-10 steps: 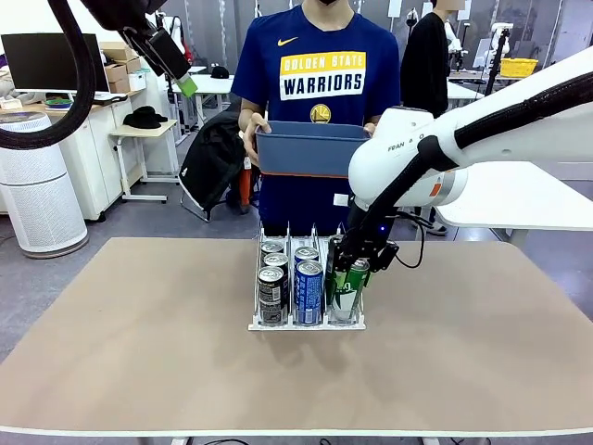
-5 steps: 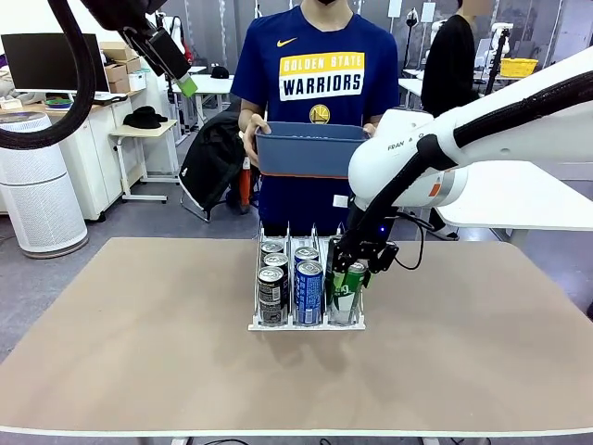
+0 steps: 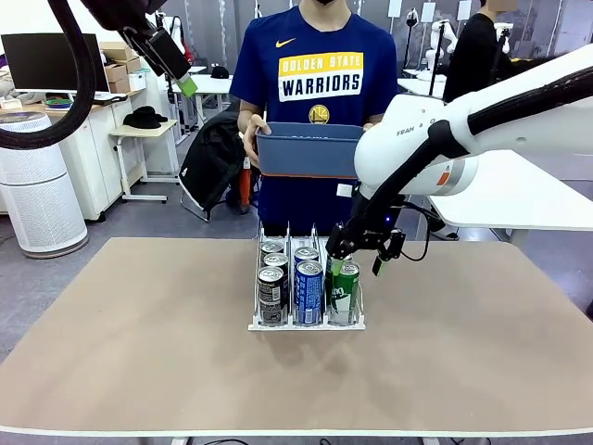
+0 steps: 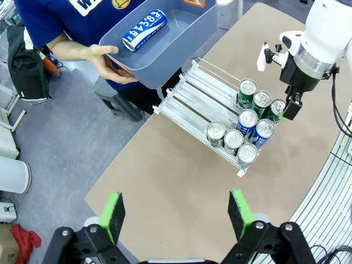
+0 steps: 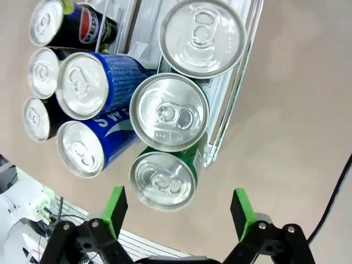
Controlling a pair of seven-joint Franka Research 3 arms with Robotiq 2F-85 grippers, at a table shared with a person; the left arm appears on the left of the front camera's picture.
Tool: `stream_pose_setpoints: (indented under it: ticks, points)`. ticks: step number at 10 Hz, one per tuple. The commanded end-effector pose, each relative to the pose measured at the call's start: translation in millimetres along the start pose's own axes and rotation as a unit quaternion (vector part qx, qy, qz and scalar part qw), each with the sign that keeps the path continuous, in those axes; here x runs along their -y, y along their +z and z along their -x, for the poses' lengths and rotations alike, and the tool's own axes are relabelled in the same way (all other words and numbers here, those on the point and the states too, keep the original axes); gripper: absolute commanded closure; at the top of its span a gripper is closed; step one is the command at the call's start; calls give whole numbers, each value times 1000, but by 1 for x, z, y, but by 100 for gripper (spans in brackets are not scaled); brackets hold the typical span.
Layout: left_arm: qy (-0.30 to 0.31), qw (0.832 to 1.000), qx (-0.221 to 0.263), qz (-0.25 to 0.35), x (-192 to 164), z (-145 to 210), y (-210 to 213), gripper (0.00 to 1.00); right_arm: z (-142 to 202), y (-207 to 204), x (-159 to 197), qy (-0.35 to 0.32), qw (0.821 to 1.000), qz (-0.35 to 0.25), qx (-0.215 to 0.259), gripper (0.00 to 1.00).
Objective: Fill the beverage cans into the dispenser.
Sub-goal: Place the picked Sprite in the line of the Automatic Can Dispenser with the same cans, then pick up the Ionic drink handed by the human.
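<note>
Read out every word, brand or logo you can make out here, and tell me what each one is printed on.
"GOLDEN STATE WARRIORS": the person's blue shirt.
"POCARI": the blue can lying in the bin that the person holds.
"FRAN", the rest out of sight: the right arm.
Pepsi logo, no readable word: a black can.
Green can label: only the letters "ing" can be read.

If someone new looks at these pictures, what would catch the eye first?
The clear dispenser at mid-table, its three lanes holding black, blue and green beverage cans, catches the eye first. The right claw hangs open just above the green lane. Behind, a person holds a blue-grey bin with one more blue can inside.
</note>
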State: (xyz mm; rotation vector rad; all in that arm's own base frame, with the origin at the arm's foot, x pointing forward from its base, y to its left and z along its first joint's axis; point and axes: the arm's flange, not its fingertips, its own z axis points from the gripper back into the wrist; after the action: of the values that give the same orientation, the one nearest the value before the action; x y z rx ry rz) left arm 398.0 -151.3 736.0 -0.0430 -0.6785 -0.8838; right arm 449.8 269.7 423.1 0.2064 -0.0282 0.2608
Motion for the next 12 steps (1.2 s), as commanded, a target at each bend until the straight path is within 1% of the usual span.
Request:
stream_pose_setpoints:
  ticks: [1,2,3,10,11,12]
  points:
    - [0,1000,-1,1,0,2,-1,0,16,10,6,11,1000,-16,17,0]
    - [0,1000,-1,1,0,2,-1,0,21,15,5,14,999,-12,30,0]
    - [0,1000,-1,1,0,2,-1,0,4,9,-1,1,1000,-1,8,0]
    - [0,1000,-1,1,0,2,-1,0,7,6,0,2,1000,-2,6,0]
    - [0,1000,-1,1,0,2,-1,0,14,24,0,28,999,-8,32,0]
    - [0,1000,-1,1,0,2,-1,0,18,49,6,53,997,0,47,0]
